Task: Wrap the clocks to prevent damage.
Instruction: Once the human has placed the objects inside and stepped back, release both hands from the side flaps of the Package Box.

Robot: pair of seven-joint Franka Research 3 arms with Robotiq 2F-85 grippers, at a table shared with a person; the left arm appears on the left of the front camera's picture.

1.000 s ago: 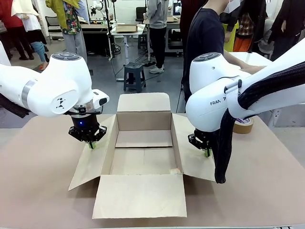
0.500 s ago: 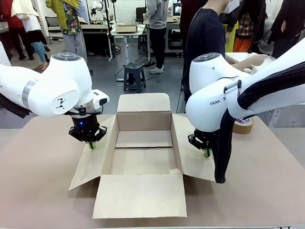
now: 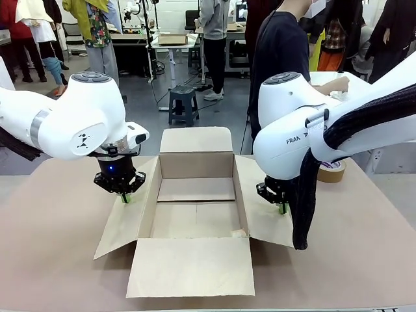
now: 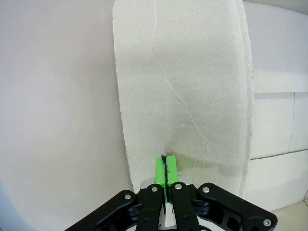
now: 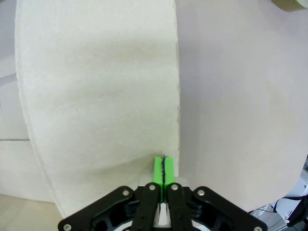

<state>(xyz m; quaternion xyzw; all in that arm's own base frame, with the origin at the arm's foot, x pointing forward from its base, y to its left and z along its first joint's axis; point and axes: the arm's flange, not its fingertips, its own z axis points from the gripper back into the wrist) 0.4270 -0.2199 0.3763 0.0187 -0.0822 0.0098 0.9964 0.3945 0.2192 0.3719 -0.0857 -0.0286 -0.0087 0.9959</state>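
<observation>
Jaws pressed together, the left gripper (image 3: 125, 197) and right gripper (image 3: 282, 208) pin the flaps (image 3: 133, 218) of a clockless box (image 3: 195, 164) at the table's (image 3: 52, 260) middle; a slipping tip could let a flap spring up.

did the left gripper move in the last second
No. The left gripper stays shut with its tips on the left flap of the cardboard box, at the same spot on that flap.

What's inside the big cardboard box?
The cardboard box looks empty: I see just its bare floor flaps. Its near wall hides the front strip of the floor.
</observation>
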